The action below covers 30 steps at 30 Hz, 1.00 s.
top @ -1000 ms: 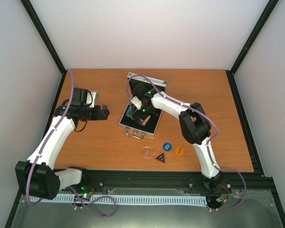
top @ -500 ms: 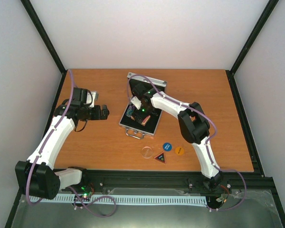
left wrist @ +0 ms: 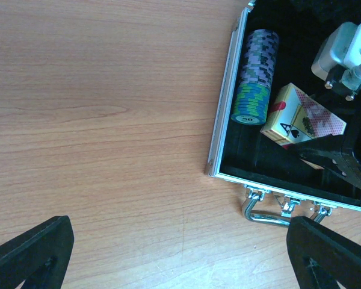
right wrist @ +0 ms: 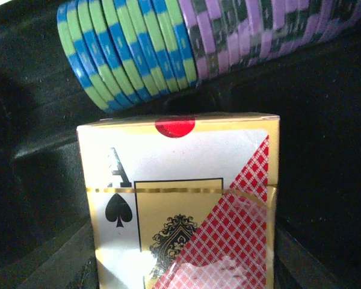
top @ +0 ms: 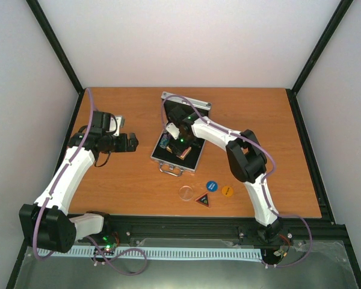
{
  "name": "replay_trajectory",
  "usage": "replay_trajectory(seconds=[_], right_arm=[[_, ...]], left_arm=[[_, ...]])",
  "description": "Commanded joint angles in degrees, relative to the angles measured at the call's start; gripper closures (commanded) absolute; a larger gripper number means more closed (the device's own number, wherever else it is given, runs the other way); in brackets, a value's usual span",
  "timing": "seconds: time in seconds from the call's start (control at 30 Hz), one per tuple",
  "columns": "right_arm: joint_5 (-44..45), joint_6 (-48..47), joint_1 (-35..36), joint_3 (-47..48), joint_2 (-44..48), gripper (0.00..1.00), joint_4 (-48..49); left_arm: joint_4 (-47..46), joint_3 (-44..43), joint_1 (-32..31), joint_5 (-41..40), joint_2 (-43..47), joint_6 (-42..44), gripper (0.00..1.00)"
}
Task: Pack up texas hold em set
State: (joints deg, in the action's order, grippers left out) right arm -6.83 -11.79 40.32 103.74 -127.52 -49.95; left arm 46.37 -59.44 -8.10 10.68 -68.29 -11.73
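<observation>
The silver case [top: 194, 158] lies open mid-table, its lid [top: 195, 104] standing up at the far side. A row of green, blue and purple chips [left wrist: 256, 72] lies along its left wall. The red-backed card deck [right wrist: 180, 198] rests tilted in the black lining beside the chips [right wrist: 168, 54]. My right gripper [top: 180, 149] reaches into the case with the deck [left wrist: 301, 123] between its jaws; contact with the deck is hard to judge. My left gripper [top: 132, 142] hovers open over bare wood left of the case [left wrist: 225, 126]. Round buttons [top: 212, 185] and a triangular button [top: 204, 198] lie on the table.
The case handle [left wrist: 268, 212] sticks out toward the near edge. A clear round disc [top: 186, 192] and an orange button [top: 227, 191] sit with the others between the case and the front rail. Black frame posts stand at the table's sides.
My right gripper's jaws have narrowed around the card deck and it has shifted slightly inside the case. The left arm has not moved.
</observation>
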Motion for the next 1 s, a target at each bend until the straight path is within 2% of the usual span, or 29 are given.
replay_trajectory(seconds=[0.0, 0.37, 0.5, 0.57, 0.67, 0.97], right_arm=[[1.03, -1.37, 1.06, -2.65, 4.09, 0.44, -0.27], [-1.19, -5.06, 3.09, -4.46, 5.46, 0.46, 1.56], [-2.16, -5.21, 3.27, -4.59, 4.68, 0.42, 1.37], [-2.05, -5.08, 3.43, -5.18, 4.72, 0.33, 1.35], [-1.01, -5.11, 3.54, -5.6, 5.12, 0.26, 1.51], [-1.92, -5.22, 3.54, -3.99, 6.51, 0.19, 0.55]], left_arm=[[-0.06, -1.51, 0.27, -0.31, 0.35, 0.4, 0.0], [-0.79, -0.96, 0.3, 0.56, 0.31, 0.02, 0.0], [-0.64, -0.77, 0.28, 0.5, 0.52, 0.16, 0.0], [-0.65, -0.71, 0.33, 0.55, 0.61, 0.21, 0.0], [-0.73, -0.76, 0.3, 0.56, 0.62, 0.21, 0.0], [-0.79, -0.77, 0.29, 0.6, 0.63, 0.21, 0.0]])
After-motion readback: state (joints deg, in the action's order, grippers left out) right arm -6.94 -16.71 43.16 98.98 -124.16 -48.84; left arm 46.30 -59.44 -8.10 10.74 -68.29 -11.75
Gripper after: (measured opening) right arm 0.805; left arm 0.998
